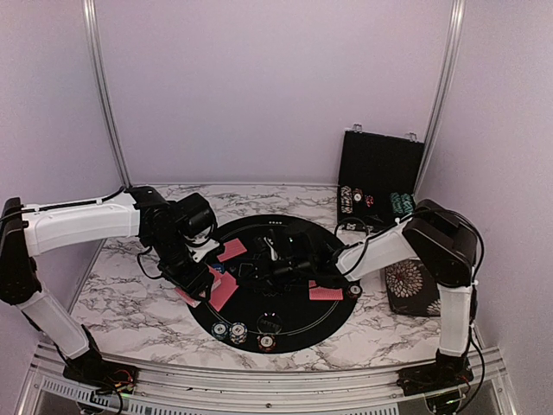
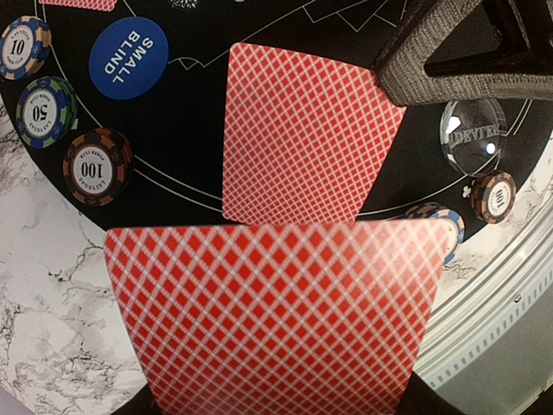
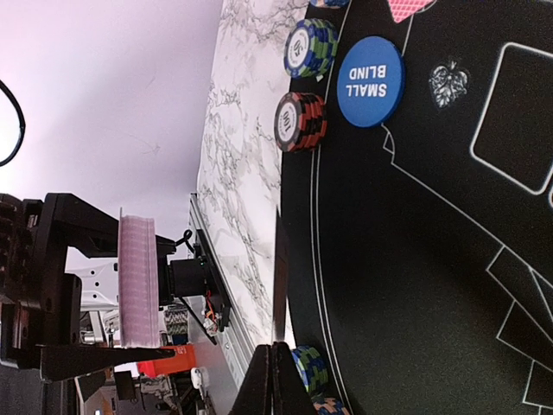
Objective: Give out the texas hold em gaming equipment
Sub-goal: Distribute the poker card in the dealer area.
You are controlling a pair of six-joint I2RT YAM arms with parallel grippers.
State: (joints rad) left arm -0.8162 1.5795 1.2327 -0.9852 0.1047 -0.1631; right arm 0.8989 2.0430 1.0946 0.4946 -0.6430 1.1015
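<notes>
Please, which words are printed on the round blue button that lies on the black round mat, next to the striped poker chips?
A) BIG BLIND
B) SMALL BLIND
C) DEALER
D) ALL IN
B: the round blue button bears the white words SMALL BLIND, which can be read in both wrist views.

From the left wrist, the card stack [image 2: 268, 311] in the left jaws is blurred, runs off the frame's lower edge and hides those jaws. From the right wrist, a thin sheet [image 3: 278, 277] between the right jaws shows edge-on only. Overhead, the near chips [image 1: 238, 332] are too small to read.
</notes>
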